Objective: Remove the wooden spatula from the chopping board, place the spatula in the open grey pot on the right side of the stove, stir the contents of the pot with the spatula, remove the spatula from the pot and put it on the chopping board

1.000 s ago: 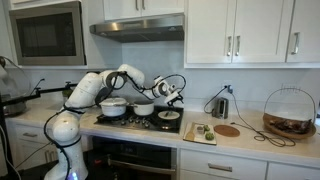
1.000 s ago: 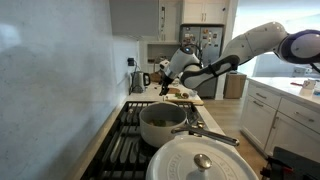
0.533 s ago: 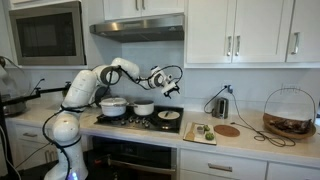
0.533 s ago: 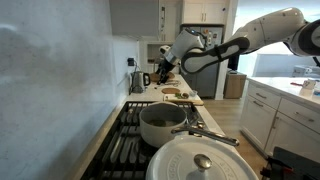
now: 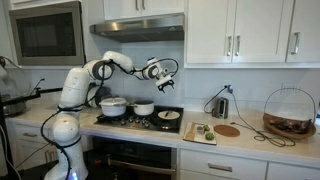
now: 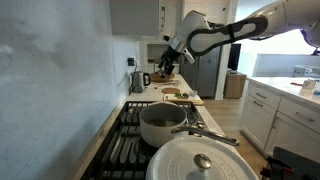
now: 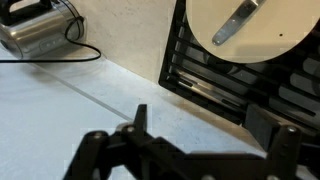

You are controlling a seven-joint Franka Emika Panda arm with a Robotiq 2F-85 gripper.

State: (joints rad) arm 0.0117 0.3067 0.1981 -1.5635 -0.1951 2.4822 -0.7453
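Observation:
My gripper (image 5: 163, 70) hangs high above the stove, well above the pots; it also shows in an exterior view (image 6: 168, 62). In the wrist view its fingers (image 7: 205, 125) are spread wide with nothing between them, in front of the pale wall behind the stove. The small grey pot (image 5: 143, 108) stands open on the stove (image 6: 160, 122). A slim utensil (image 7: 238, 22), possibly the spatula, lies on a pale round disc (image 7: 265, 45) on a burner. The chopping board (image 5: 205, 132) lies right of the stove (image 6: 180, 95); what lies on it is too small to tell.
A larger white pot (image 5: 113, 106) stands left of the grey pot, lidded in an exterior view (image 6: 205, 160). The pale disc (image 5: 168, 116) sits at the stove's back right. A kettle (image 7: 35, 25), a round wooden mat (image 5: 228, 130) and a basket (image 5: 288, 112) stand on the counter.
The arm has lifted the gripper from just above the pale disc up and toward the hood. The pots and the board have not moved.

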